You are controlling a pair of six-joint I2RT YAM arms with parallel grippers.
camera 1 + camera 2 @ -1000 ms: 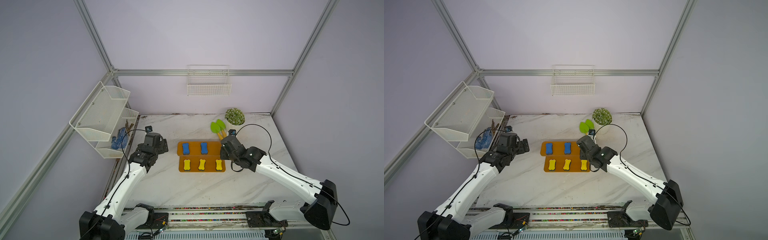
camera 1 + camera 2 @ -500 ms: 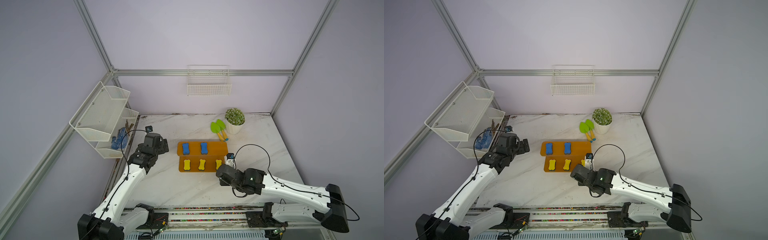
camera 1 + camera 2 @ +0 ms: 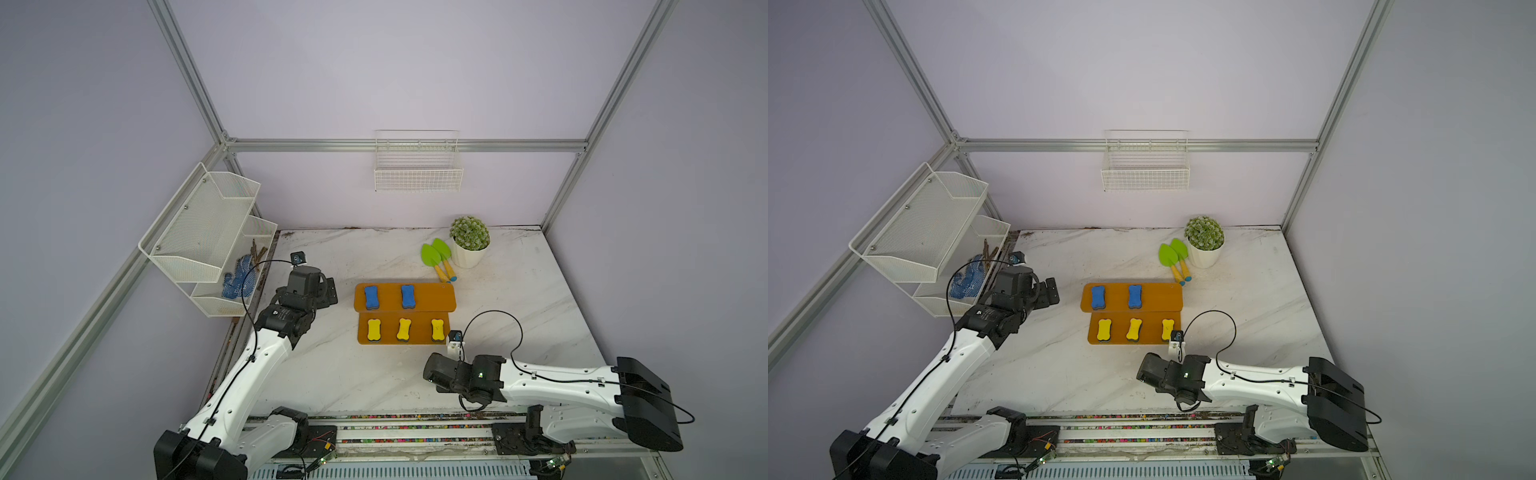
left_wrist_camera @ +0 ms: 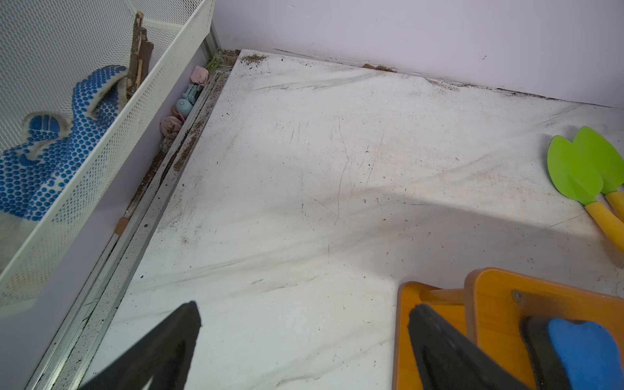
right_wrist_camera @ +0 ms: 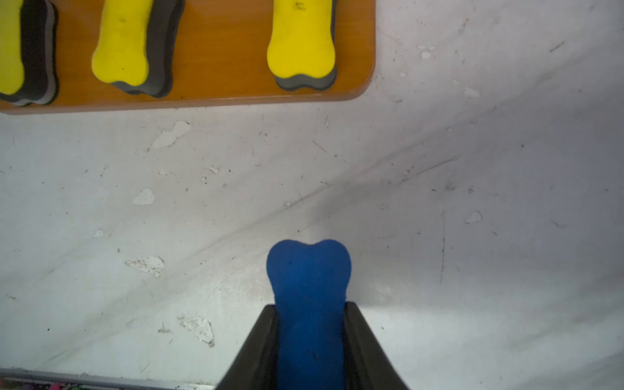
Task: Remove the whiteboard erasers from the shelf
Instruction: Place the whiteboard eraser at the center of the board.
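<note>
The right pincer point(image 5: 310, 305) is closed tight on one blue eraser point(image 5: 308, 270), gripping its narrow waist so that one rounded end sticks out past the tips. It hangs over bare table point(image 3: 374, 374), on the near side of the shelf point(image 3: 428, 295) and close to the shelf's near right corner. Whether the eraser's underside touches the table cannot be told.

The step in hand looks like setting this eraser down off the shelf. To do it well, lower it flat until the dark underside rests on the table, then open the pincer enough to free both sides and lift straight up so the foam is not dragged. Keep it clear of the shelf's near edge, and leave room beside it for the others.

On the shelf, two blue erasers point(image 3: 371, 297) lie on the far, upper step and three yellow erasers point(image 3: 403, 329) on the near, lower step.

The left pincer point(image 4: 305, 309) is wide open and empty. It sits just left of the upper step, and the leftmost blue one lies near its right finger, not between the fingers.
</note>
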